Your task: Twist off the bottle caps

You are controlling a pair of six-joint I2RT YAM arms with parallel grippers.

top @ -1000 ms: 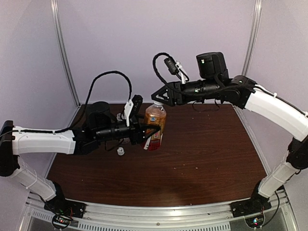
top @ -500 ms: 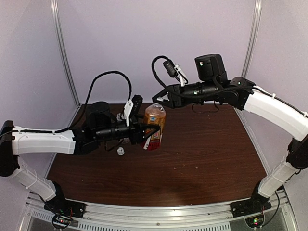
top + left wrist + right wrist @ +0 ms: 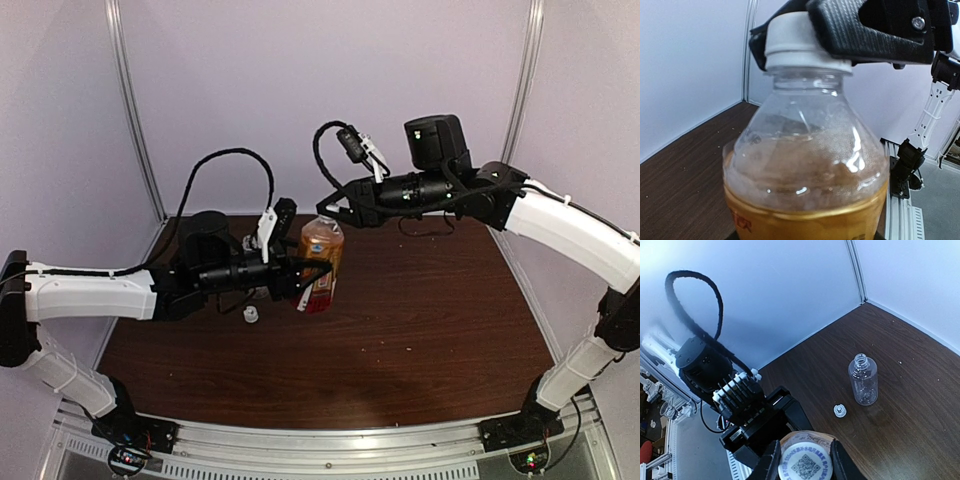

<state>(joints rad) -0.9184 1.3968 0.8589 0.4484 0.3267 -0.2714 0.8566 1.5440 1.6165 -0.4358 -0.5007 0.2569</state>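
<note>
1. The amber bottle (image 3: pixel 322 243) was held upright above the woodgrain table (image 3: pixel 430 320): smooth clear plastic, round white cap (image 3: pixel 790 42).
2. Your right tool (image 3: pixel 333 211) was clamped on that cap.
3. Your left tool (image 3: pixel 312 276) gripped its body.

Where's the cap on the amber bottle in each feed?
Top external: cap at centre atop the amber bottle, under the right pincer's tips.
Left wrist: cap top centre, black fingers clamped around it.
Right wrist: cap bottom centre, QR sticker facing up.
Shared landmark: the right pincer gripping it.
</note>
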